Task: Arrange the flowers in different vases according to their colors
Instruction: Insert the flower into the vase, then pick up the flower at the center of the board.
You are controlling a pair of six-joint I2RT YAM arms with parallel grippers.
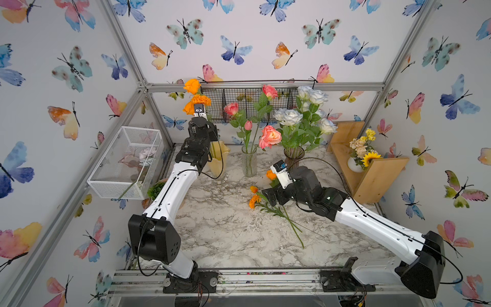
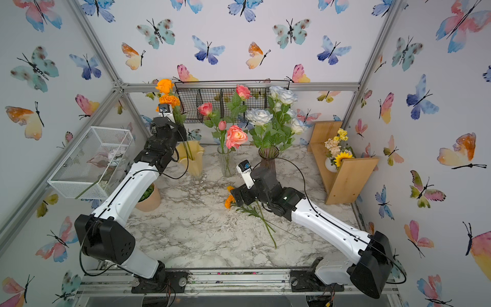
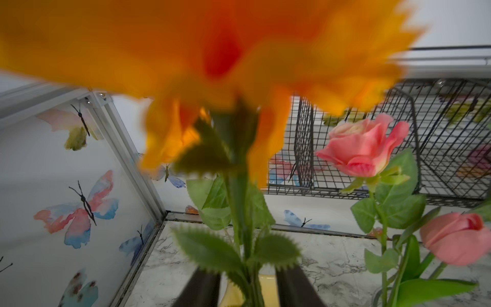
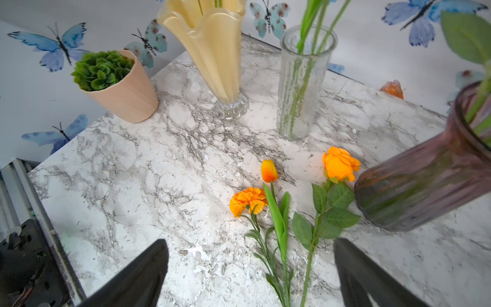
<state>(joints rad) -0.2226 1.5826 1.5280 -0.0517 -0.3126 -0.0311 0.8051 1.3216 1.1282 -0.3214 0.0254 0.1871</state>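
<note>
Left arm raised and stretched to the back, left gripper over the yellow vase; right arm bent low above the marble table. In the right wrist view: three orange flowers lying whole beside the purple vase. Left fingers parted, flanking a green stem with gaps on both sides; right gripper spread wide over the lying stems, holding nothing.

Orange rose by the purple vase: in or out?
Out. The orange rose lies flat on the table beside the purple vase.
</note>
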